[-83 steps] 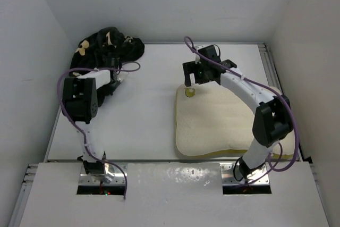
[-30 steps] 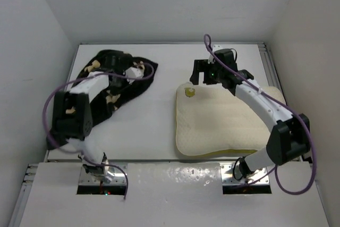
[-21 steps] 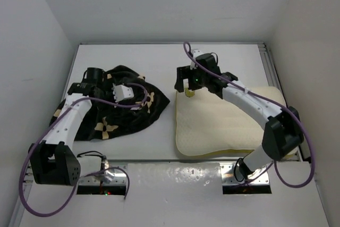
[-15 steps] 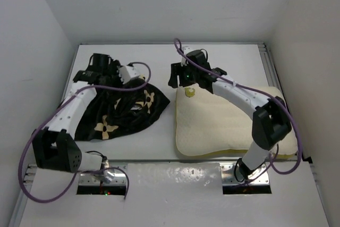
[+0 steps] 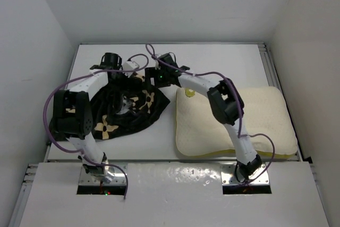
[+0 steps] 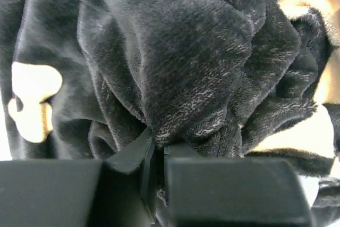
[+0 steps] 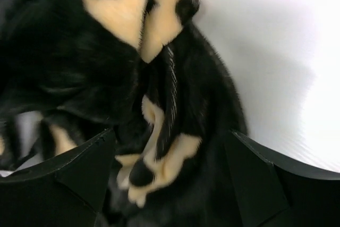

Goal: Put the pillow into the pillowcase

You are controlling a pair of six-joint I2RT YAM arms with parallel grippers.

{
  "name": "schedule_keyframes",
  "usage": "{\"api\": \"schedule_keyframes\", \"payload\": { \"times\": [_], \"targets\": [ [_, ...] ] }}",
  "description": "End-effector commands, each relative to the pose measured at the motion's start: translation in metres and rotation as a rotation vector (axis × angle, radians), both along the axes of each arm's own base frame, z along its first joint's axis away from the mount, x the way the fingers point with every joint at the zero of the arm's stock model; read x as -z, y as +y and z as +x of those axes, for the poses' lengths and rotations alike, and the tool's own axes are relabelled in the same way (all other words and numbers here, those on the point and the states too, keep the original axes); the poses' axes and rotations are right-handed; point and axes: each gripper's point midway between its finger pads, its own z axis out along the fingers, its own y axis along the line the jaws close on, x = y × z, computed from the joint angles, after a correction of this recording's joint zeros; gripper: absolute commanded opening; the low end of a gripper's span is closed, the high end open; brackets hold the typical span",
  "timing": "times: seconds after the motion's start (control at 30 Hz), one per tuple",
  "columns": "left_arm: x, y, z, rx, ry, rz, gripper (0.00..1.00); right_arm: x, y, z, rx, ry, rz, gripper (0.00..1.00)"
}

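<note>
While the pillowcase [image 5: 125,112] lies crumpled on the left half of the table [image 5: 223,59], black plush with tan flowers showing, the pillow [image 5: 234,123] rests flat on the right half, just beside it and wholly outside it. The left gripper [image 6: 155,150] is pinched almost closed on a fold at the pillowcase's far edge. The right gripper [image 7: 170,136], stretched across to the pillowcase's far right corner, has its jaws spread wide over the fabric, gripping nothing.
</note>
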Motion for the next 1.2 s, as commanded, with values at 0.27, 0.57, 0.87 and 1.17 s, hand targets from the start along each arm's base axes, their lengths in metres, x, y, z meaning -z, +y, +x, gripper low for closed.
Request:
{"api": "schedule_keyframes", "payload": {
  "times": [0.27,0.57,0.87,1.17],
  "targets": [
    [-0.133,-0.008,0.028,-0.094,-0.227,-0.236,0.00,0.043,0.049,-0.019,-0.039,0.106,0.124,0.26],
    [-0.214,0.029,0.059,-0.209,-0.421,-0.286,0.00,-0.050,-0.068,0.016,0.313,-0.068,0.286,0.00],
    [-0.145,-0.027,0.123,-0.211,-0.367,-0.329,0.30,-0.127,-0.130,0.001,0.445,-0.241,0.335,0.00],
    [-0.133,-0.068,0.111,-0.115,-0.249,-0.310,0.90,-0.099,-0.088,-0.015,0.412,-0.077,0.376,0.00]
  ]
}}
